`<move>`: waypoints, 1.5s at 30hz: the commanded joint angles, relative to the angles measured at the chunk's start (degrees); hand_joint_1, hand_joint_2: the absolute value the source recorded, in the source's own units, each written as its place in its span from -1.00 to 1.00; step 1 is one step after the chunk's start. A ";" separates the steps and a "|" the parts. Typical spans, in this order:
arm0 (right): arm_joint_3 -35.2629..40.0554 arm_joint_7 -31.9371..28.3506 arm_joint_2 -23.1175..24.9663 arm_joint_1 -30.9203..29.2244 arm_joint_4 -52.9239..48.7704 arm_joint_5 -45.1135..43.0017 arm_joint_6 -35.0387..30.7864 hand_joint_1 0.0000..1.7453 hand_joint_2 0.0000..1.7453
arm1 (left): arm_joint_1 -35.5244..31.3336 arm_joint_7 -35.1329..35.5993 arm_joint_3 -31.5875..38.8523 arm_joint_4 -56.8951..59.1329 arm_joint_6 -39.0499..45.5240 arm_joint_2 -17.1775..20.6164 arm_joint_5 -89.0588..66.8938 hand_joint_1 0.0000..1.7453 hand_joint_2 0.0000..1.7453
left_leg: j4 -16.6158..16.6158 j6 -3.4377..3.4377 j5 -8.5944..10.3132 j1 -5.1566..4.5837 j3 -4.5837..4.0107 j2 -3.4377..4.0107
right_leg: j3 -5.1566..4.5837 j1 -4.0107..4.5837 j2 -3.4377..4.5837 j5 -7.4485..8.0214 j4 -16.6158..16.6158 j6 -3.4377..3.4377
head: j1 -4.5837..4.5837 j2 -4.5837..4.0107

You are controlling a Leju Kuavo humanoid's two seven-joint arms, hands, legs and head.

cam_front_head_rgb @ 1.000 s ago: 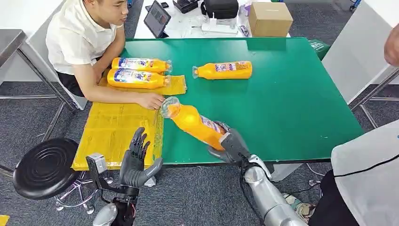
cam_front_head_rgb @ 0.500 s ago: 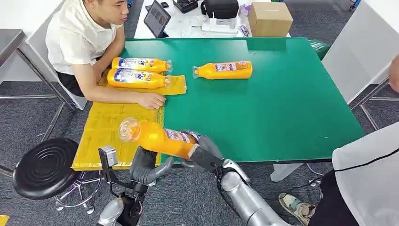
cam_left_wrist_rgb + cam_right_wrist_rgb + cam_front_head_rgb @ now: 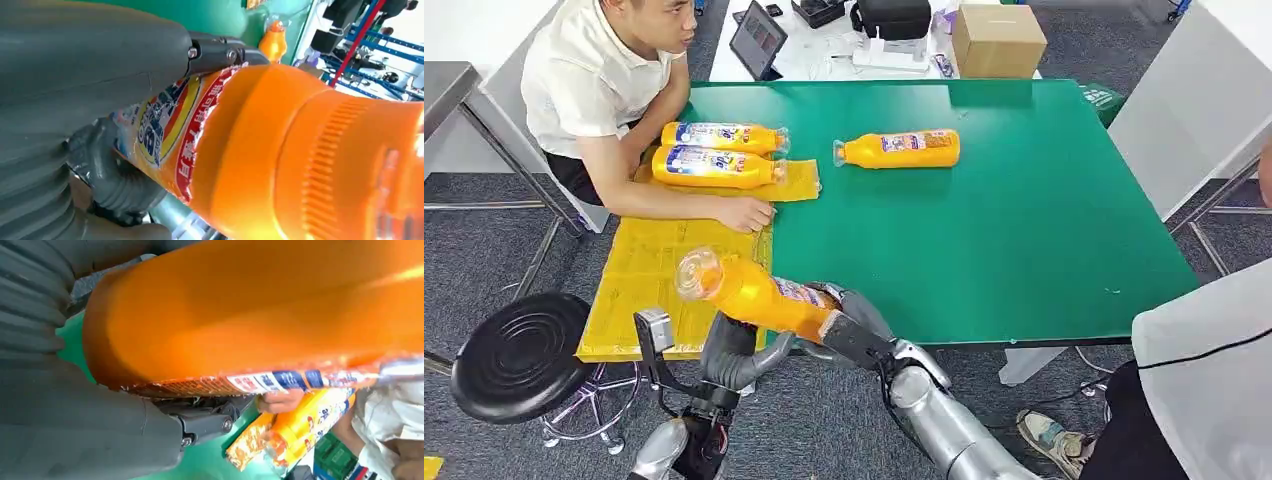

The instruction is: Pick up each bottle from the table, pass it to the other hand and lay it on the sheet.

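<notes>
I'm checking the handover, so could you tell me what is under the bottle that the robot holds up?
Under the bottle the left hand sits against its middle, while the right hand grips its base. The left palm's contact is covered.

The held bottle [image 3: 280, 150] label print is too blurred to read.

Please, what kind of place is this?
Probably a robot test room or lab, not a home: a green table on metal legs, grey carpet, a white desk with a tablet, and blue racks behind.
</notes>
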 commanded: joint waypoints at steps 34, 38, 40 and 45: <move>14.19 4.07 1.43 -3.03 9.74 14.34 -24.14 -1.00 -1.00 | -11.79 -1.26 7.30 11.67 4.33 4.45 -5.93 1.00 1.00 | -0.08 -0.14 -0.06 0.09 0.28 0.06 | 0.25 0.10 -0.02 -0.07 -0.05 -0.18 | 0.00 0.00; 12.37 3.68 -0.88 0.69 6.57 14.53 -24.97 -1.00 -1.00 | -13.21 -1.46 11.43 11.28 9.61 5.63 -14.27 1.00 1.00 | -0.10 -0.09 0.01 0.09 0.16 -0.04 | 0.15 0.08 -0.09 -0.03 -0.08 -0.10 | 0.02 0.00; 12.13 3.66 -1.36 1.20 5.82 14.73 -24.75 -1.00 -1.00 | -13.03 -0.90 12.25 10.62 9.17 5.53 -14.88 1.00 1.00 | -0.08 -0.08 0.02 0.13 0.10 -0.07 | 0.11 0.11 -0.12 -0.03 -0.07 -0.08 | 0.02 0.00; 9.20 6.00 -3.14 2.75 3.14 18.28 -30.34 -1.00 -1.00 | -13.20 -0.81 13.82 8.44 9.36 5.50 -18.02 1.00 1.00 | -0.03 -0.07 -0.02 0.11 0.07 -0.02 | 0.07 0.09 -0.07 -0.05 -0.01 -0.08 | 0.02 0.00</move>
